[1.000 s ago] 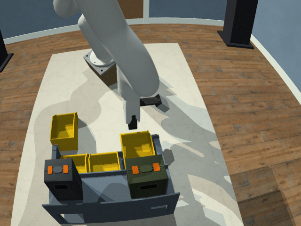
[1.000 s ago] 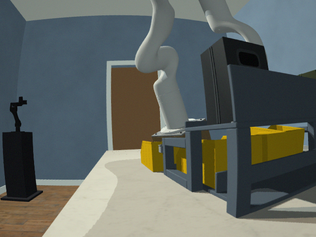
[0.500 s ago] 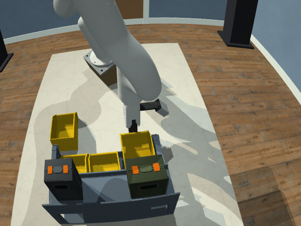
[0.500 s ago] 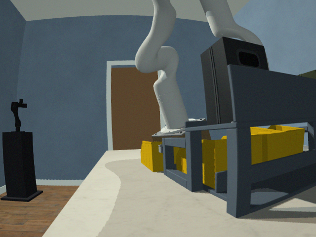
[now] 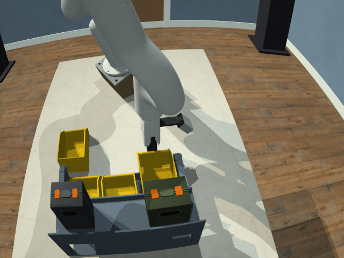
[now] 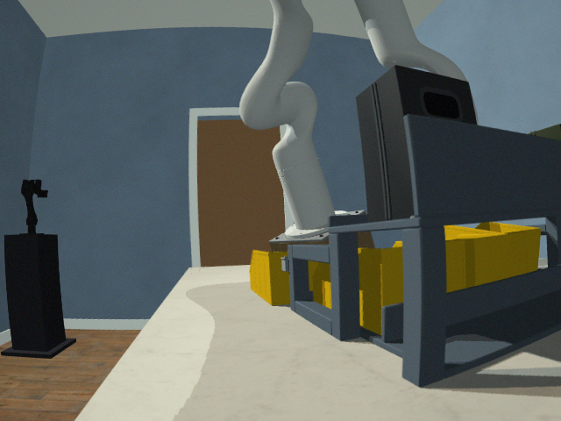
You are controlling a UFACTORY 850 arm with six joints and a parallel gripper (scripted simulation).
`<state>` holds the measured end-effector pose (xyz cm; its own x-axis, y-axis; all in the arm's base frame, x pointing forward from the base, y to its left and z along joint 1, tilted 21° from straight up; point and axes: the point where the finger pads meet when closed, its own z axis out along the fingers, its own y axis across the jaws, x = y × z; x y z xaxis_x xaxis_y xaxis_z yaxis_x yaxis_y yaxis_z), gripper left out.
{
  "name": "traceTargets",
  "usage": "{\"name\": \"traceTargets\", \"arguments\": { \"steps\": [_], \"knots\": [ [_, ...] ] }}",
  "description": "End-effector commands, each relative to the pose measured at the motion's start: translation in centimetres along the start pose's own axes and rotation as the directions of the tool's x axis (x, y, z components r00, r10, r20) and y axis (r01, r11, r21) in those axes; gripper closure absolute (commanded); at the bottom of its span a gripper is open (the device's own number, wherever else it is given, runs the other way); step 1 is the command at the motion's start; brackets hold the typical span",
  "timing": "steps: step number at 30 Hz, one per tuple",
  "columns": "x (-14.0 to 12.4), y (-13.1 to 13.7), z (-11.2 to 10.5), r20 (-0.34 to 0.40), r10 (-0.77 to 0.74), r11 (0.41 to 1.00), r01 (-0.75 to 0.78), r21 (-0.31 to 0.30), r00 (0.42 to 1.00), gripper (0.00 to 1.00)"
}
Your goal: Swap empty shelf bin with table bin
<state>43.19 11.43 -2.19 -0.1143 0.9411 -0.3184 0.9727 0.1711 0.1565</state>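
Note:
A grey-blue shelf holds three yellow open bins. The right bin stands farther out of the shelf than the middle bin and the left bin. In the exterior view the right bin looks tilted. A fourth yellow bin stands on the table left of the shelf front and also shows in the exterior view. My gripper points down, shut, with its tips at the front rim of the right bin. I cannot tell if it touches the rim. The shelf hides the gripper in the exterior view.
A black case and a green case with orange latches stand on the shelf's top board, over the bins' rear ends. The robot base is at the table's far end. A small dark block is mounted on the arm's wrist.

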Motion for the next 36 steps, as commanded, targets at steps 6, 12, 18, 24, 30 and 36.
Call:
{"name": "traceTargets", "arguments": {
  "steps": [6, 12, 18, 24, 30, 36],
  "knots": [
    [0.04, 0.12, -0.04, 0.000, 0.000, 1.000, 0.000, -0.001, 1.000, 1.00],
    [0.05, 0.14, -0.04, 0.000, 0.000, 1.000, 0.000, -0.001, 1.000, 1.00],
    [0.05, 0.14, -0.04, 0.000, 0.000, 1.000, 0.000, -0.001, 1.000, 1.00],
    [0.05, 0.14, -0.04, 0.000, 0.000, 1.000, 0.000, -0.001, 1.000, 1.00],
    [0.05, 0.16, -0.04, 0.000, 0.000, 1.000, 0.000, -0.001, 1.000, 1.00],
    [0.05, 0.82, -0.06, 0.000, 0.000, 1.000, 0.000, -0.001, 1.000, 1.00]
  ]
}}
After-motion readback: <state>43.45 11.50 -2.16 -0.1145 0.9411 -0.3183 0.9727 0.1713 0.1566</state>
